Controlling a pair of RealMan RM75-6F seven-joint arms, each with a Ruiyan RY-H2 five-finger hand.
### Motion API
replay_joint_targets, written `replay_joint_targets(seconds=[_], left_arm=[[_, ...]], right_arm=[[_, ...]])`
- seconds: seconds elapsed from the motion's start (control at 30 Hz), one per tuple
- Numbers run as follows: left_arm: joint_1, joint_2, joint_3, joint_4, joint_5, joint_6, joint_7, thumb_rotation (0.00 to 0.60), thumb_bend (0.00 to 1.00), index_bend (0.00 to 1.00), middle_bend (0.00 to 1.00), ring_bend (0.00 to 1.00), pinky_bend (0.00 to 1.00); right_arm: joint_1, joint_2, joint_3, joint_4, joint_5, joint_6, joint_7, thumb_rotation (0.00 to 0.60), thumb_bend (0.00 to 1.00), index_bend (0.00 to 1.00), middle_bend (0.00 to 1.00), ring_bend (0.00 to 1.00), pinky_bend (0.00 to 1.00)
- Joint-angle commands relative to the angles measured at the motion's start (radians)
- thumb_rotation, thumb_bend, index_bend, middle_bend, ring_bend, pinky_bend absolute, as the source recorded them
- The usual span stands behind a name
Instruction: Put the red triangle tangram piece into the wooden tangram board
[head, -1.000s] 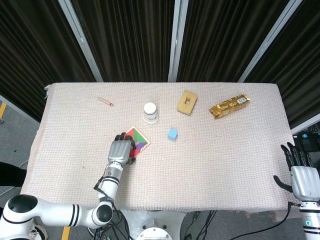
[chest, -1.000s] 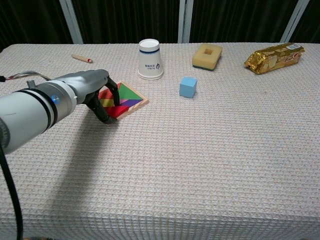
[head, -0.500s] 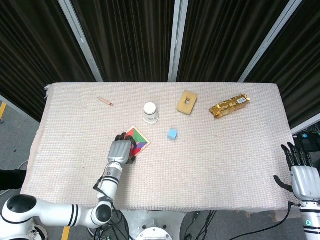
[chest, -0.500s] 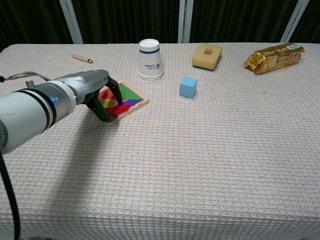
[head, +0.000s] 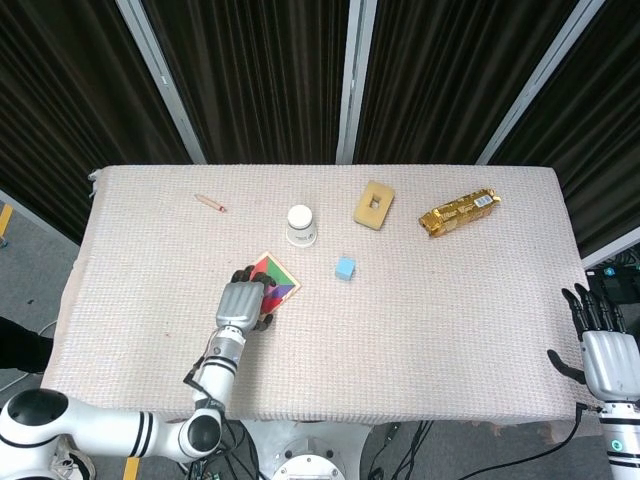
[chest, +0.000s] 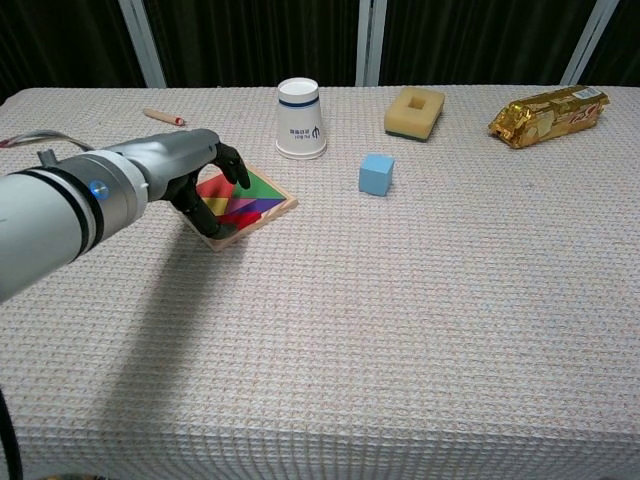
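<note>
red triangle (chest: 236, 217) lying in board (chest: 277, 199), near corner | left robot hand (chest: 205, 175) hovering over board, fingers loosely spread, holding nothing | right robot hand (head: 607, 352) idling open off bench | step: seating; next: lifting clear

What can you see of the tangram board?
The board is a flat square tray with a pale wooden rim, lying on the cloth-covered table turned corner-on like a diamond. It holds coloured flat pieces: green, red, purple, yellow. The left hand hangs over its left part, dark fingers down by the near-left edge; whether they touch it cannot be told. A white cup stands behind it, apart.
</note>
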Motion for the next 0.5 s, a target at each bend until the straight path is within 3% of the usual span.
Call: replay_joint_targets(seconds=[0.03,0.5], left_arm=[[-0.005,-0.014,-0.002,0.022,0.019,-0.001,-0.011,0.600,0.31,0.22,0.18,0.03,0.10],[-0.032,-0.074,-0.020,0.110,0.044,-0.029,-0.027,0.600,0.31,0.17,0.12,0.00,0.09]], right_arm=[[-0.001,0.000,0.000,0.000,0.002,0.001,0.001,0.600,0.12,0.00,0.00,0.00,0.00],[-0.011,-0.001,0.001,0.019,0.011,0.007,0.023,0.600,0.18,0.00,0.00,0.00,0.00]])
